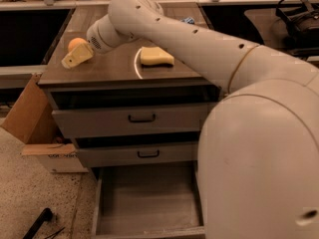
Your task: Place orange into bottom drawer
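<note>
The small, round, smooth orange fruit (pixel 75 43) rests at the left end of the dark wood-grain counter (pixel 114 68), well above the drawers. Nearest, the grey-brown bottom drawer (pixel 149 198) stands pulled out, showing its plain grey, empty inside. Above it, two shallower drawers with black handles (pixel 142 118) are pushed in. Left of the cabinet, a brown cardboard box (pixel 25 113) stands on the speckled floor. On the counter, the pale yellowish gripper (pixel 75 54) of the white robot arm (pixel 199 44) sits right against the orange's near side; it is open and does not grip the fruit. A yellow rectangular sponge (pixel 156 57) lies to the right, well apart.
</note>
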`<action>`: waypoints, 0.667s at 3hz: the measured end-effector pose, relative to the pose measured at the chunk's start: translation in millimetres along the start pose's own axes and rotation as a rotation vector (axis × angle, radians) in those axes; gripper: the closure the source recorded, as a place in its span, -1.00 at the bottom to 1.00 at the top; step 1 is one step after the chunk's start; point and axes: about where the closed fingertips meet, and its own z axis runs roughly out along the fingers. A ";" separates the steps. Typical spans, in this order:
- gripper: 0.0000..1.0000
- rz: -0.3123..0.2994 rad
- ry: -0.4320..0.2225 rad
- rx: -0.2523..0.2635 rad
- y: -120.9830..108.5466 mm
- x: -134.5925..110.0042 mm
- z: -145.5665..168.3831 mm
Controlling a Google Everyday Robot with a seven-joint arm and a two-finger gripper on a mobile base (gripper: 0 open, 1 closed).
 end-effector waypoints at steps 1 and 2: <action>-1.00 0.025 0.002 -0.002 -4.9 3.1 25.7; -1.00 0.036 0.002 -0.003 -6.7 2.8 37.6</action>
